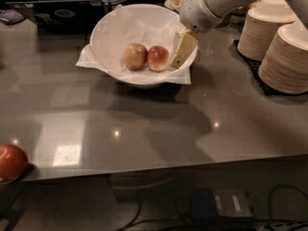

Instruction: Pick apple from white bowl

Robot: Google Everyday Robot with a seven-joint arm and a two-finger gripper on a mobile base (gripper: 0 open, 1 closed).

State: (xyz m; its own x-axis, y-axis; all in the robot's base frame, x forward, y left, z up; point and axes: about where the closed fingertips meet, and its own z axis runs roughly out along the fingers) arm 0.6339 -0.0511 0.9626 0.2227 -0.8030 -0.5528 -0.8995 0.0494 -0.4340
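Observation:
The white bowl (110,30) with a crinkled paper liner stands at the back middle of the dark table. Two apples lie side by side in it: the small red-blushed apple (158,58) on the right and a paler yellow-tan apple (135,56) on the left. My gripper (178,52), with cream-coloured fingers under a white wrist, hangs over the bowl's right rim, just to the right of the red-blushed apple. It holds nothing that I can see.
Two tall stacks of beige paper bowls (284,57) stand on a black mat at the right. A bigger dark red apple (10,163) sits at the table's front left edge. Cables and a power strip (226,203) lie on the floor below.

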